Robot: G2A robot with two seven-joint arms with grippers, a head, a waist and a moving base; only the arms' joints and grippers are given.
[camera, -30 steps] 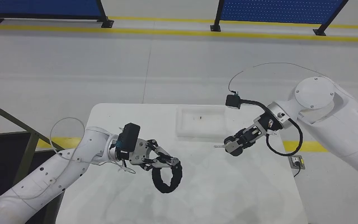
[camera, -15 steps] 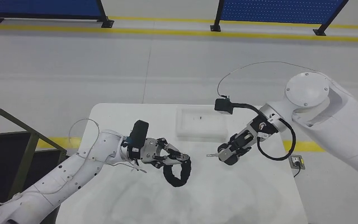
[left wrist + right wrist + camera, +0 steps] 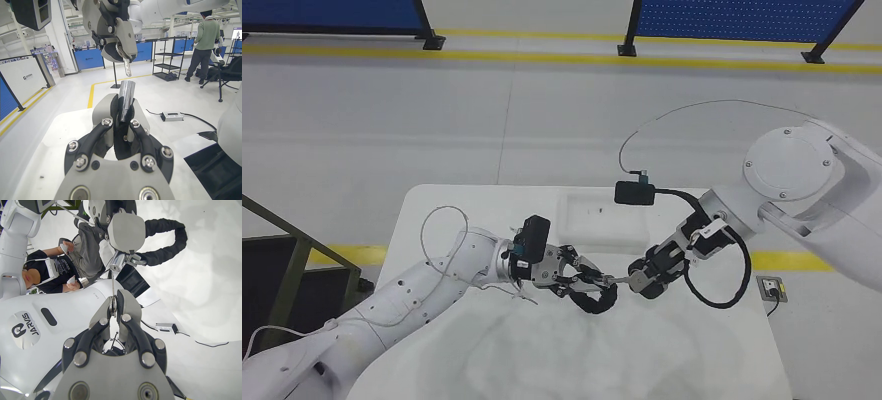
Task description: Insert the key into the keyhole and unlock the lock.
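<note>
Inspecting the top view first: the left claw (image 3: 577,279) is clenched on the lock (image 3: 597,299), holding it over the middle of the white table (image 3: 542,360). The lock's black sleeved cable loop (image 3: 592,303) curls out beside the fingers. The right claw (image 3: 637,281) faces it from the opposite side, grasping the key (image 3: 618,280). The blade points across the short gap toward the lock. A shallow white tray (image 3: 597,222) lies on the table beyond both claws, apart from them.

Left wrist view: the left claw's fingers are closed on the lock's body, and the chrome cylinder (image 3: 126,98) projects past the fingertips. The right claw sits just beyond the cylinder, pinching the key by its bow with the blade aimed at the cylinder's end. A narrow gap separates the blade tip from that end — the key is not inserted.

Right wrist view: the right claw's pads are shut flat on the key's bow and ring, the blade seen edge-on. The blade runs straight toward the cylinder's end face, where the keyhole (image 3: 115,268) is visible as a dark slot. The tip appears to reach the lower rim of that face, slightly off the slot; contact cannot be confirmed from this angle. The cable loop arcs away from the side of the cylinder, clear of the key.
</note>
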